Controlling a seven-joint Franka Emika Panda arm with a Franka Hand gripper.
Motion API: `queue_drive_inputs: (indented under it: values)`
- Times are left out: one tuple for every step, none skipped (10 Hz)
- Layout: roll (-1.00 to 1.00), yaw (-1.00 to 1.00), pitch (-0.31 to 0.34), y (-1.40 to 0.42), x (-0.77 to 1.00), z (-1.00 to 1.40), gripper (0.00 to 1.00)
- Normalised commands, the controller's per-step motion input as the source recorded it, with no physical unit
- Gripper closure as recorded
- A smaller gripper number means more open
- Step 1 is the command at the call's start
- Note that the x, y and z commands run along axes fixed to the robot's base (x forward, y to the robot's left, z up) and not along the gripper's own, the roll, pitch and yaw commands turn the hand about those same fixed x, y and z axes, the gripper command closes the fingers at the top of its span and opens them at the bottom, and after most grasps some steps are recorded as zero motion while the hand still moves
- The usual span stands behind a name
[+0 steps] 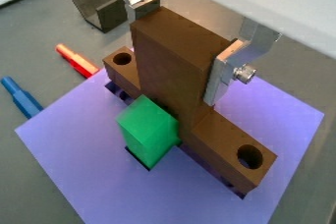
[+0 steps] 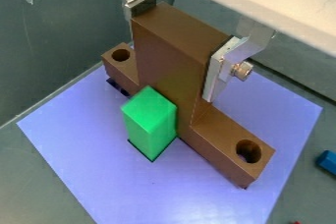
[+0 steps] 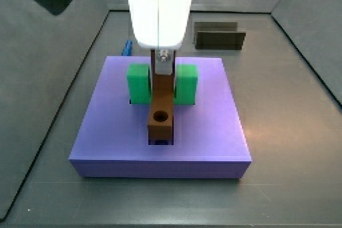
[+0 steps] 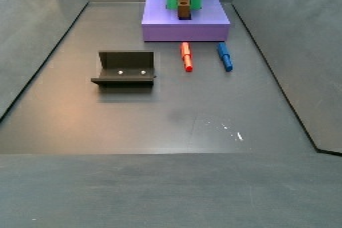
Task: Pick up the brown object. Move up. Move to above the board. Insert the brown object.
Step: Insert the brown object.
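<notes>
Dark grey floor point(image 4: 187, 122) — matte, with walled sides. On it: the board point(image 4: 187, 25) at the far end, purple-blue slab flat on the floor; the fixture point(image 4: 124, 69), dark L-shaped bracket, standing well apart from the board toward the near-left; a red peg point(image 4: 186, 56) and a blue peg point(image 4: 225, 55) — probably markers, too small to tell — lying side by side just before the board. The gripper point(image 3: 162, 64) is above the board.

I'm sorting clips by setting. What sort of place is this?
Probably a robot test cell for insertion tasks, not a home or shop: a bare dark-grey walled floor, a fixture standing on it, and the gripper clamped on the brown object over the board.
</notes>
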Motion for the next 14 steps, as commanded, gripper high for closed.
queue_drive_inputs:
  values:
    - [0.16,0.0,0.0,0.0,0.0,-0.18,1.0]
    - [0.2,0.0,0.0,0.0,0.0,-0.23,1.0]
    - [0.24,0.0,0.0,0.0,0.0,-0.23,1.0]
    - [0.24,0.0,0.0,0.0,-0.11,-0.21,1.0]
    - [0.12,0.08,0.0,0.0,-0.13,-0.12,1.0]
    - [0.07,0.17,0.0,-0.05,0.0,-0.07,1.0]
    - [0.01,0.18,0.0,-0.02,0.0,-0.1,1.0]
    - [0.0,0.17,0.0,0.0,0.0,-0.13,1.0]
    - [-0.06,0.21,-0.014,0.0,0.0,-0.16,1.0]
    - [-0.06,0.24,-0.016,0.0,0.0,-0.15,1.0]
    - [-0.07,0.21,-0.004,-0.05,0.0,-0.14,1.0]
    - [-0.09,0.13,-0.01,-0.1,0.05,-0.15,1.0]
    - [-0.12,0.05,-0.011,-0.17,0.01,-0.14,1.0]
    - [-0.14,0.0,-0.043,-0.03,0.0,-0.28,1.0]
